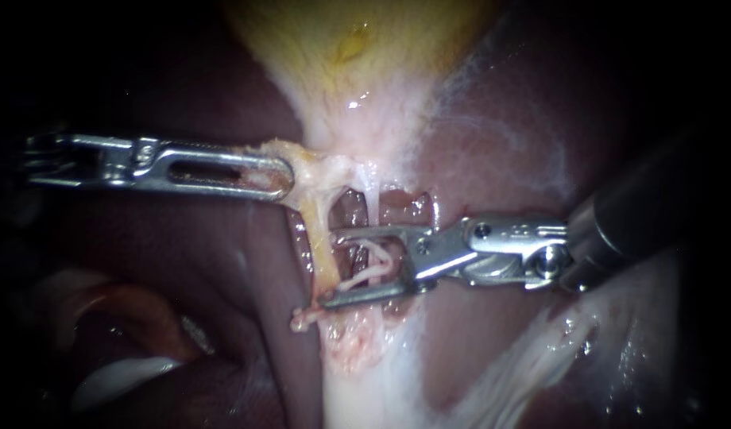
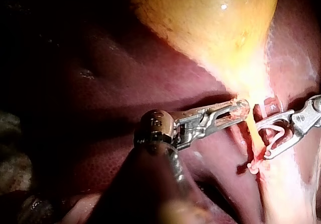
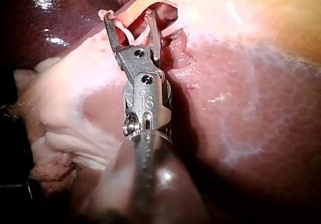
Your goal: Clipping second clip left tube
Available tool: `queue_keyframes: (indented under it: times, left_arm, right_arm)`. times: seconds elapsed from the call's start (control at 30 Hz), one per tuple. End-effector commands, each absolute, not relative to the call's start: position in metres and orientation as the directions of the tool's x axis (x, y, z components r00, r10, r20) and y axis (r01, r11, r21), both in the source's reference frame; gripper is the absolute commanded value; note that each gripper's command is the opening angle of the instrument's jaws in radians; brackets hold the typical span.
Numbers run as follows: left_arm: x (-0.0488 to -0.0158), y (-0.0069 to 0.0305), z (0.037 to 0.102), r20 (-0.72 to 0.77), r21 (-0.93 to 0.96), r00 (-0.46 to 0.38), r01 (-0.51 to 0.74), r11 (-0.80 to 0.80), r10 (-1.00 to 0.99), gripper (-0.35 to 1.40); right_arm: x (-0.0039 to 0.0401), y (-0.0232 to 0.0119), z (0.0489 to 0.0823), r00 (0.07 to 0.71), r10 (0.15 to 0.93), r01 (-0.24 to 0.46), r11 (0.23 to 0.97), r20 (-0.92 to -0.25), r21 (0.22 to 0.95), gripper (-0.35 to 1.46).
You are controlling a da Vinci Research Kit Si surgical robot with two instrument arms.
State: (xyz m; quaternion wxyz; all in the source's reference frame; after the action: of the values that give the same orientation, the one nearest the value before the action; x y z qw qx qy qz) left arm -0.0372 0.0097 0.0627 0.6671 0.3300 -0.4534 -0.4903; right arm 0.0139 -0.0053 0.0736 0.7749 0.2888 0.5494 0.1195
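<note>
Left instrument, slotted steel jaws: clamped narrow on a pale yellowish tissue flap at the neck of the yellow gallbladder. Right instrument, slim steel jaws: spread wide, holding an open clip. A thin pale pink clip sits open in the gap between them. A pale yellow strand runs down from the flap, at the right jaw tips. Dark red liver lies all around. The clip can be made out in the right jaws.
</note>
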Motion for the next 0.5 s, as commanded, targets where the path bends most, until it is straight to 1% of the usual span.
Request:
queue_keyframes:
  times: [0.03, 0.13, 0.27, 0.5]
  left_arm:
    - [-0.0372, 0.0097, 0.0627, 0.281, 0.885, 0.108, 0.355, 0.301, -0.954, -0.35]
    - [-0.0372, 0.0097, 0.0627, 0.281, 0.885, 0.108, 0.355, 0.301, -0.954, -0.35]
    - [-0.0373, 0.0098, 0.0627, 0.281, 0.885, 0.107, 0.356, 0.301, -0.954, -0.35]
    - [-0.0374, 0.0098, 0.0627, 0.281, 0.885, 0.107, 0.356, 0.301, -0.954, -0.35]
  right_arm:
    - [0.0141, -0.0055, 0.0735, 0.368, 0.508, 0.139, 0.798, -0.779, 0.586, 0.46]
    - [0.0146, -0.0058, 0.0735, 0.374, 0.518, 0.155, 0.783, -0.769, 0.602, 0.44]
    - [0.0155, -0.0063, 0.0737, 0.366, 0.538, 0.17, 0.764, -0.76, 0.623, 0.43]
    - [0.017, -0.0077, 0.0744, 0.378, 0.557, 0.189, 0.736, -0.74, 0.651, 0.38]
